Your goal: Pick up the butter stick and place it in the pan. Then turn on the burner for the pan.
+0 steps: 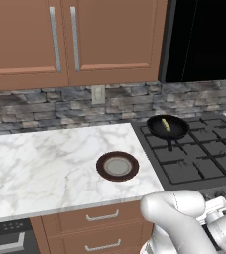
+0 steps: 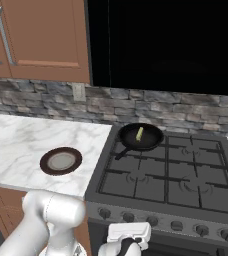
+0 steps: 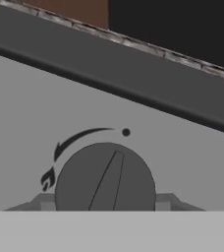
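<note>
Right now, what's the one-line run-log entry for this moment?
butter stick: in pan | pan: rear-left burner | hand: low at stove front | hand view: knob close up | jaws: not visible | flame: none seen

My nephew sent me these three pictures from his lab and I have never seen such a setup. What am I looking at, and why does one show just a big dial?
It is a simulated kitchen with a white robot arm on a base that can drive. Two cameras on that base look over the arm from its left and right. Both show a marble counter with a brown-rimmed plate, and a stovetop where a butter stick lies in a black pan. The third camera sits on the hand, which is low at the stove's front, so it sees one knob close up. Whether the hand grips it cannot be told.
</note>
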